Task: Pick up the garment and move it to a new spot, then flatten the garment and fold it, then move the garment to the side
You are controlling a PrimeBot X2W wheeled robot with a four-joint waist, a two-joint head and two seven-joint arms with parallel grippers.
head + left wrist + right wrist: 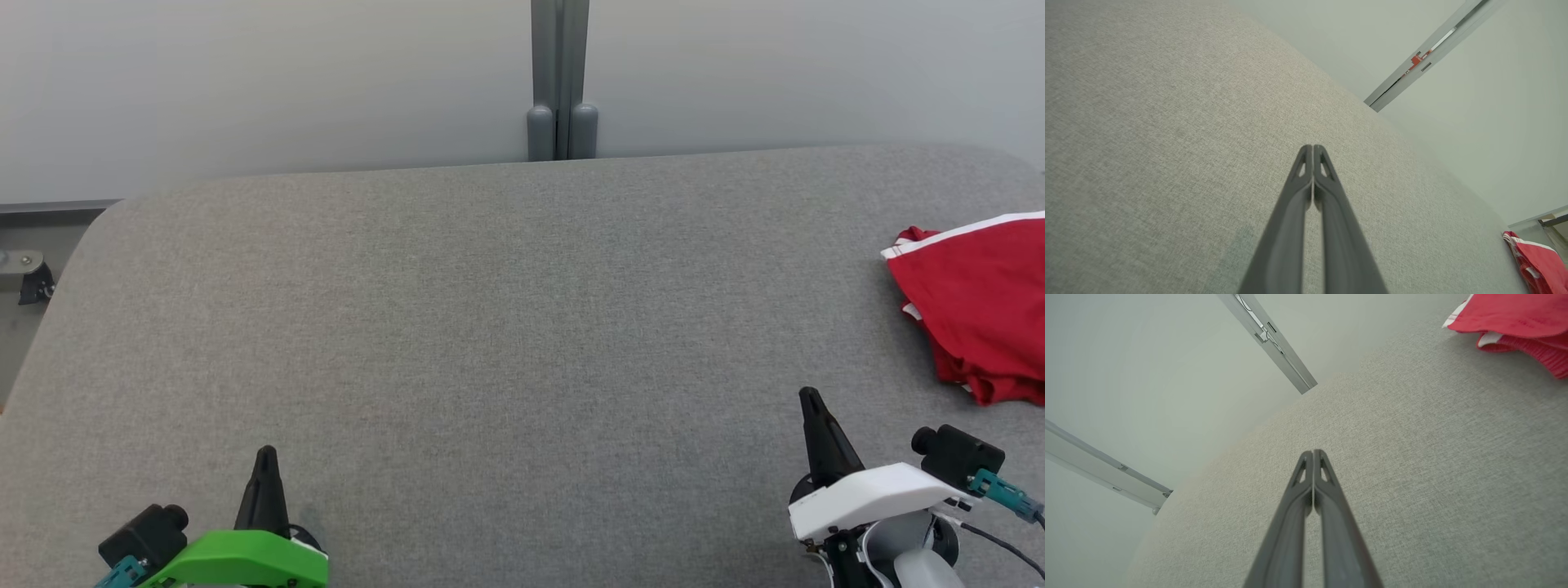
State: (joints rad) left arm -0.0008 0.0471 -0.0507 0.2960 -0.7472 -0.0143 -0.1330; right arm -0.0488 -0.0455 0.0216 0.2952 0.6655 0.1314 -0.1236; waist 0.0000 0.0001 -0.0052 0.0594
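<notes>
Head view: a folded red garment [980, 310] with white trim lies at the right edge of the grey fabric-covered worktop [490, 327], well apart from the left gripper [266, 456] and nearer the right gripper [810, 398], both holding nothing.

Left wrist view: the left gripper's fingers are pressed together, and the garment sits at the far lower right.

Right wrist view: the right gripper's fingers are pressed together too — the garment lies at the upper right.

Red garment [980, 310] partly beyond the head view's right edge
</notes>
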